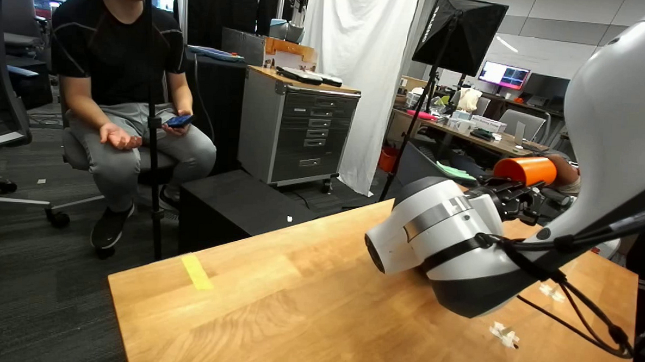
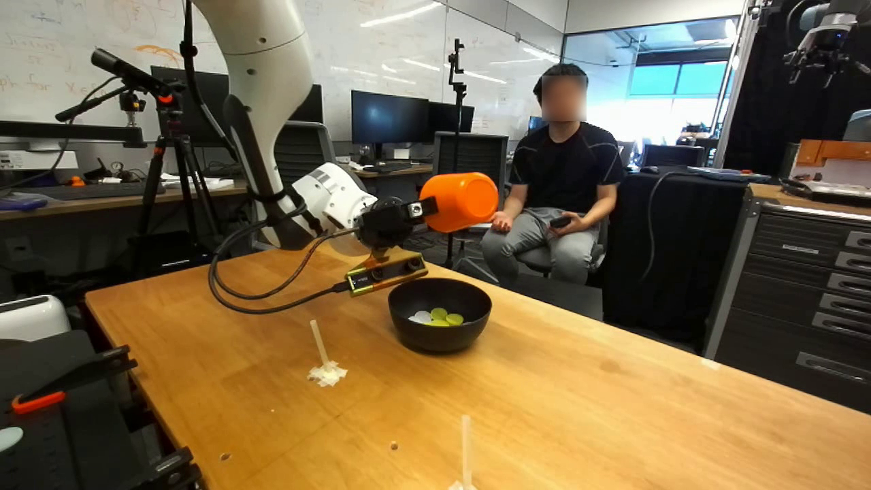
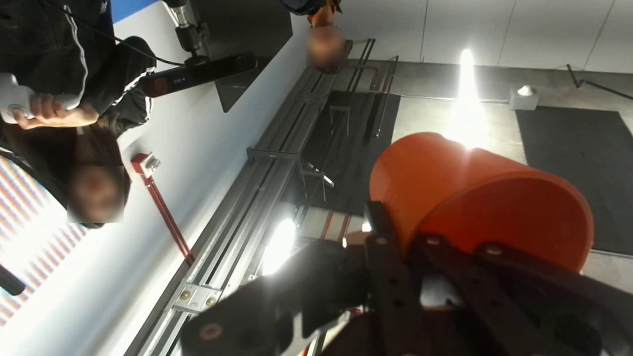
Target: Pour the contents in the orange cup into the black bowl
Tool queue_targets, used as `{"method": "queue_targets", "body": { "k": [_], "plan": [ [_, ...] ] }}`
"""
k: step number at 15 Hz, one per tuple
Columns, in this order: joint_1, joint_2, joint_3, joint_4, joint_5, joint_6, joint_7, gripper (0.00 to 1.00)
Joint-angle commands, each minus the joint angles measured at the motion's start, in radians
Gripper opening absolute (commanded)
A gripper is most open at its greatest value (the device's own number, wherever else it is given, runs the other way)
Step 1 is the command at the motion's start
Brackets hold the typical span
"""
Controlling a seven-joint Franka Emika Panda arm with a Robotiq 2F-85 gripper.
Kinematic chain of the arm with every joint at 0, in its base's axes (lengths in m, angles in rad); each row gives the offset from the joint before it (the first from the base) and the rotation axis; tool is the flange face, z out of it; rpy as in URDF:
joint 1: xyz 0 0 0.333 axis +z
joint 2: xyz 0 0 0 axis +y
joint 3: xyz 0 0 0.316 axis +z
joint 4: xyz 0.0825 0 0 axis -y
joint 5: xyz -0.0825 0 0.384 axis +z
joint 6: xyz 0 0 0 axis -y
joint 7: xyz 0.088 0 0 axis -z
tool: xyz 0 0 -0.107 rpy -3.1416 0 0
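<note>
"Orange cup in midair, held on its side over the wooden table. In an exterior view it hangs above the black bowl; how squarely is hard to tell."

"And the gripper?"

"Closed firmly on the cup's wall. The cup sits at the gripper's far end, its long axis near level and, in the wrist view, lying across the gripper's reach, mouth right, base left."

"The contents?"

"Pale and yellow-green pieces rest in the bowl; what shows of the cup's inside looks bare, though part is hidden. The pour seems all but done."

"What does the next move turn on?"

"That sideways mouth: probably a further dip to shed any leftovers, or a roll back to upright."
</note>
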Motion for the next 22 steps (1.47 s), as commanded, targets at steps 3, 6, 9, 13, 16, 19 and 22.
{"method": "queue_targets", "body": {
  "k": [3,6,9,13,16,19,22],
  "plan": [
    [0.001,0.036,-0.009,0.063,0.030,-0.071,0.012,0.01],
    [-0.001,0.023,-0.003,0.038,0.020,-0.056,0.007,0.01],
    [-0.011,-0.008,0.008,0.004,0.011,-0.020,-0.002,0.01],
    [-0.023,-0.043,0.018,-0.028,0.008,0.026,-0.011,0.01],
    [-0.046,-0.109,0.035,-0.088,-0.004,0.128,-0.023,0.01],
    [-0.082,-0.215,0.050,-0.181,-0.003,0.262,-0.033,0.01],
    [-0.120,-0.350,0.051,-0.290,-0.003,0.410,-0.049,0.01]
  ]
}}
